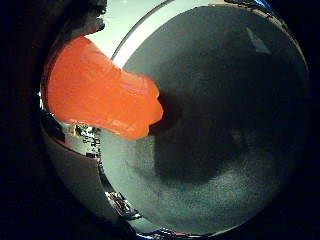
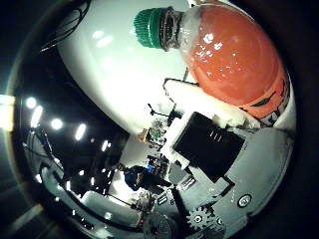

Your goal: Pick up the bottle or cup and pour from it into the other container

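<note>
A clear plastic bottle point(image 2: 229, 50) with orange liquid and a green cap point(image 2: 155, 27) fills much of the right thumb side palm view, close to the palm. My right hand point(image 2: 214, 139) has its white and black fingers curled against the bottle's side. In the right little finger side palm view the orange bottle body point(image 1: 95, 85) is in front of a large dull grey surface.
A white surface point(image 2: 110, 70) lies behind the bottle's cap in the right thumb side palm view. Beyond it is a dark room with ceiling lights point(image 2: 55, 124) and cluttered equipment point(image 2: 150, 174).
</note>
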You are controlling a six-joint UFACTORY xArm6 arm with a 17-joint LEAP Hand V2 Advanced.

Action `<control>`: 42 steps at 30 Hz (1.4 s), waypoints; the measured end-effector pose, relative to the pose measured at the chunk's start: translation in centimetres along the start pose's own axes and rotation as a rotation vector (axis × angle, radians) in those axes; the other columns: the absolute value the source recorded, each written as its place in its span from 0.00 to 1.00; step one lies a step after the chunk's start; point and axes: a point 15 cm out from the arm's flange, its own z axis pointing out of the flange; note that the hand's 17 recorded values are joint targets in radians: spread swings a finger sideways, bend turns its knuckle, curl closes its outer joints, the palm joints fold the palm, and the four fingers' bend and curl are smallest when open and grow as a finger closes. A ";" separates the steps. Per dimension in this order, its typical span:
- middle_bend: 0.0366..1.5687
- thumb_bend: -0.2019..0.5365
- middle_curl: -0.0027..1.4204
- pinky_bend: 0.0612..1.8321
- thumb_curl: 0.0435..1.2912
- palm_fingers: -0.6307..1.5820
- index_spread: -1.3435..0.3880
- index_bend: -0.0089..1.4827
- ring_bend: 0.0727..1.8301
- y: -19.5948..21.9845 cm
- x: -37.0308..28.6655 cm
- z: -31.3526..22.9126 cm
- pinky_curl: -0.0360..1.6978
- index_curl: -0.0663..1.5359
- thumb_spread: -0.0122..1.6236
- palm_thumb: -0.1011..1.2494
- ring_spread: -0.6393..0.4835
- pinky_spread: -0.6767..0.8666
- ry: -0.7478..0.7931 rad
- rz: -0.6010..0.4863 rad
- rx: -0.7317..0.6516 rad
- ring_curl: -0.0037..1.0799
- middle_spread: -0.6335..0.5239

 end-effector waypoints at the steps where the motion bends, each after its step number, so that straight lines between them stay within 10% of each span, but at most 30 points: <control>1: 0.65 0.24 0.46 0.73 0.38 0.85 0.60 0.41 0.65 0.0 0.0 0.0 0.20 0.46 0.54 0.68 0.44 0.24 0.000 0.000 0.001 0.45 0.46; 13: 0.82 0.24 0.49 0.81 0.49 0.80 0.64 0.62 0.74 -0.8 -2.2 -0.5 0.31 0.56 0.45 0.74 0.40 0.32 -0.027 -0.001 -0.007 0.55 0.47; 42: 0.85 0.23 0.51 0.77 0.63 0.78 0.64 0.68 0.72 -3.2 -19.7 6.7 0.49 0.59 0.31 0.78 0.37 0.31 0.342 -0.357 -0.341 0.68 0.44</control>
